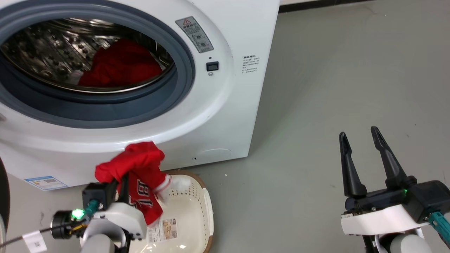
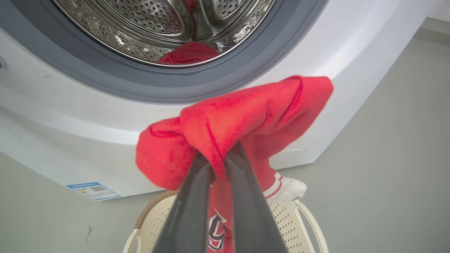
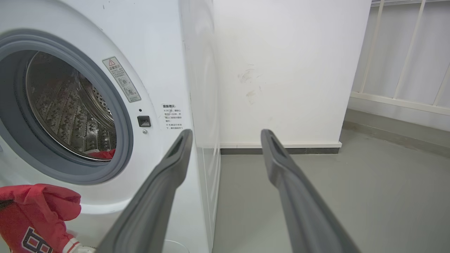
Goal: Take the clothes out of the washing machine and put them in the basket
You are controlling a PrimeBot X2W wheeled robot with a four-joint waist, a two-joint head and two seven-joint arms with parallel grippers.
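A red jersey (image 1: 140,175) with white sleeve end and lettering hangs from my left gripper (image 1: 121,179), which is shut on it just above the cream basket (image 1: 197,207). In the left wrist view the jersey (image 2: 239,119) drapes over the closed fingers (image 2: 197,196), with the basket (image 2: 302,218) below. More red cloth (image 1: 119,65) lies inside the drum of the white washing machine (image 1: 218,116), also seen in the left wrist view (image 2: 190,54). My right gripper (image 1: 360,135) stands open over the floor to the right, holding nothing; its fingers (image 3: 165,189) spread wide.
Grey floor (image 1: 351,70) stretches to the right of the machine. A white wall (image 3: 288,70) and a railing (image 3: 404,70) stand behind. The machine's port is open, its grey rubber rim (image 1: 175,95) facing me.
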